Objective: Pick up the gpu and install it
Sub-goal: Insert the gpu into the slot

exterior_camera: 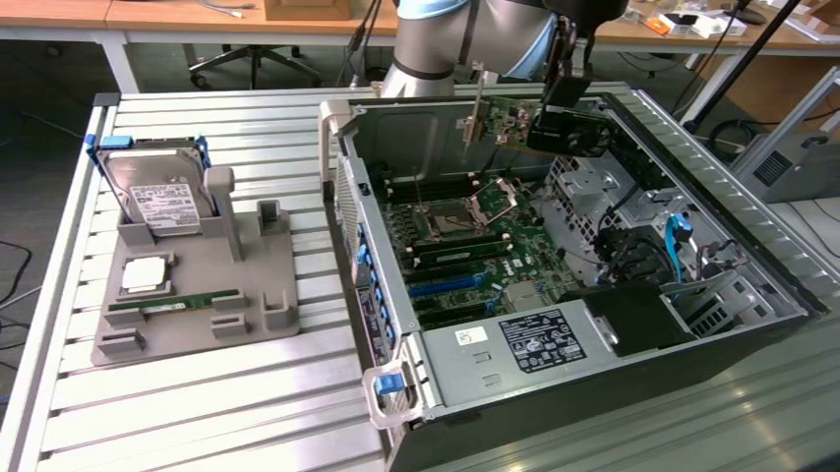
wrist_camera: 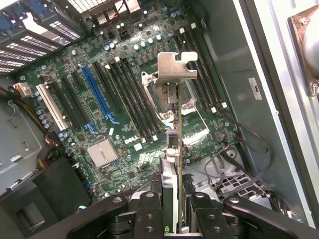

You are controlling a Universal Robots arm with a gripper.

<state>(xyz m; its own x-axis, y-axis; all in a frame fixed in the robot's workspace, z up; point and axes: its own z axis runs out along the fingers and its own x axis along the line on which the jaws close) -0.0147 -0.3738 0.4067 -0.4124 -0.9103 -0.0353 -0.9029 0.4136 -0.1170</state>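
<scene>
The end effector point(wrist_camera: 174, 214) is clamped on the gpu point(wrist_camera: 177, 69), hanging edge-down above the motherboard point(wrist_camera: 119, 134) (the blue slot point(wrist_camera: 97, 94) sits off to one side), so a slight tilt or offset could jam its connector against the board.

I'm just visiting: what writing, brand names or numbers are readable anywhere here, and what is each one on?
"DELL": white logo printed on the motherboard, lying at an angle.
power supply label: dense print, too small to read.
hard drive label: too small to read.
sticker on the case wall: blurred, unreadable.
gpu: no readable marking.
</scene>
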